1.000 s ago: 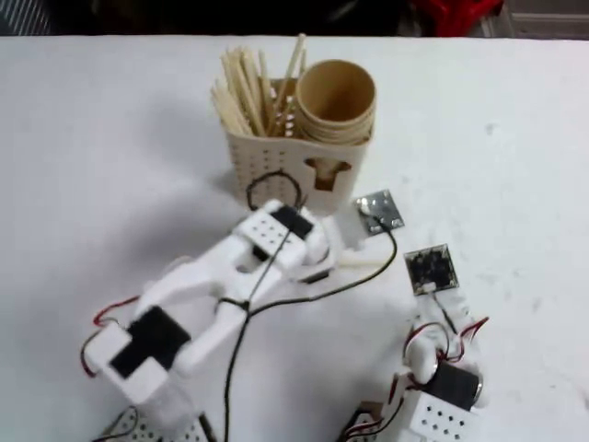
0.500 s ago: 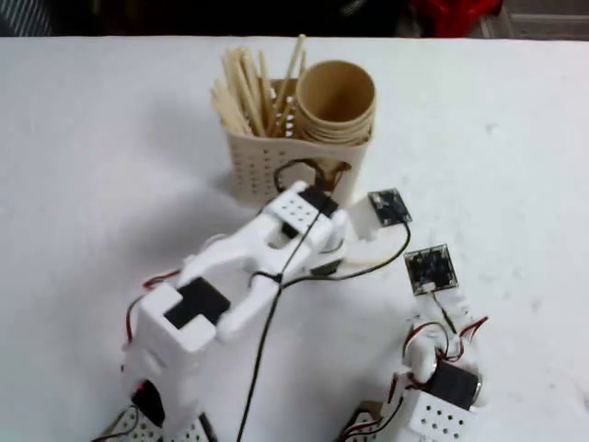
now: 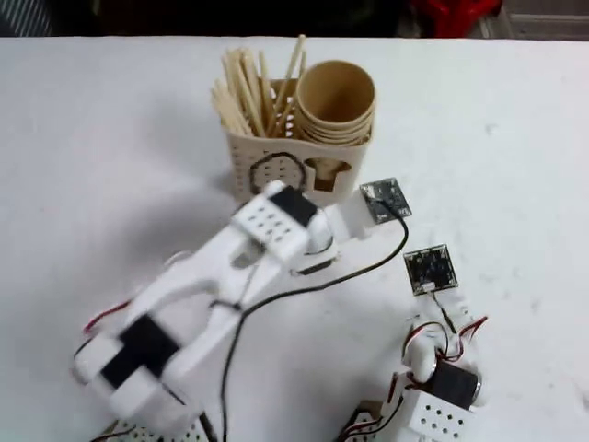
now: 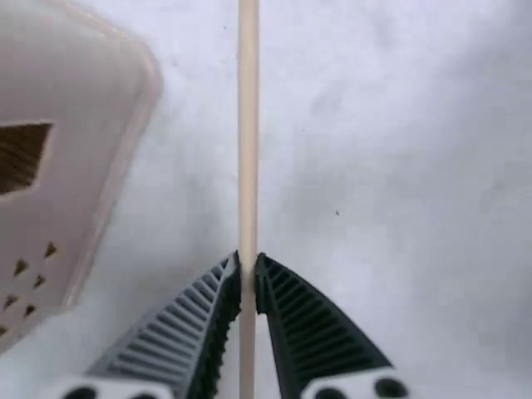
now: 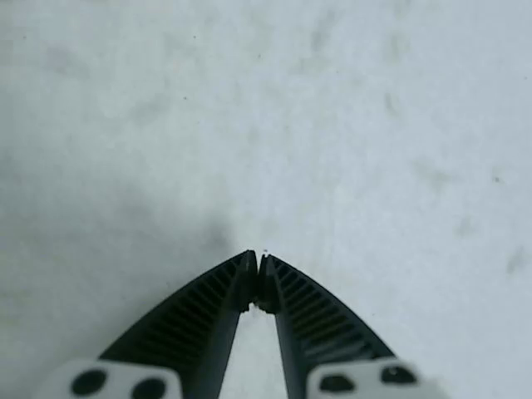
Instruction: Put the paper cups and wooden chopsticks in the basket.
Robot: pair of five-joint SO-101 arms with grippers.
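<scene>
Wooden chopstick (image 4: 248, 125) pinched in our left hand (image 4: 248, 274), just beside the basket (image 4: 75, 166); over the past second our arm edged toward the basket, then back; chopstick still outside; our right hand (image 5: 258, 278) closed, empty, above the tabletop (image 5: 374, 125).

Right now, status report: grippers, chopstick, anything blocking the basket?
Left gripper shut on chopstick, beside basket. Right gripper shut, empty, over table. No obstruction seen.
</scene>
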